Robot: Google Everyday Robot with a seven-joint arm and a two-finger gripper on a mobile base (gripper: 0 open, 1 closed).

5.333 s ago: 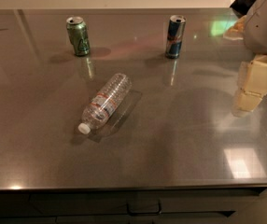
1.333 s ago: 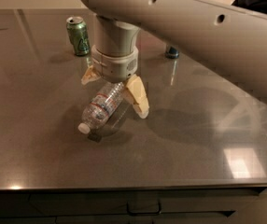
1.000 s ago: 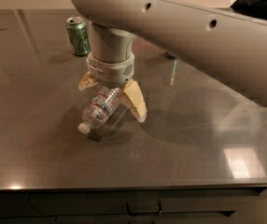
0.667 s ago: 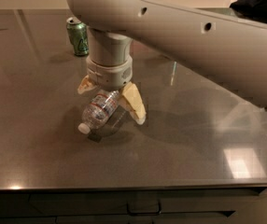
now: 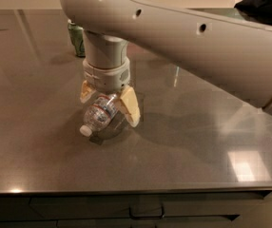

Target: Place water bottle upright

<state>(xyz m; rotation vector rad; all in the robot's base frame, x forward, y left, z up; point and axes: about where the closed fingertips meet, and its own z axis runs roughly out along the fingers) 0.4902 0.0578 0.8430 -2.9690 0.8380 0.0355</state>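
The water bottle (image 5: pixel 99 114) lies on its side on the steel table (image 5: pixel 198 146), its white cap (image 5: pixel 85 130) pointing to the front left. My gripper (image 5: pixel 108 100) reaches down over the bottle's middle. It is open, with one tan finger (image 5: pixel 85 91) at the bottle's left and the other finger (image 5: pixel 130 107) at its right, close to its sides. The wrist hides the bottle's far end.
A green can (image 5: pixel 77 38) stands at the back left, half hidden behind my arm (image 5: pixel 188 42). The blue-silver can is hidden by the arm. The table's front edge (image 5: pixel 136 190) runs along the bottom, with drawers below.
My gripper came from the right side of the table to above the bottle, then lowered over it. The fingers now sit lower and closer beside it. The bottle has not moved.
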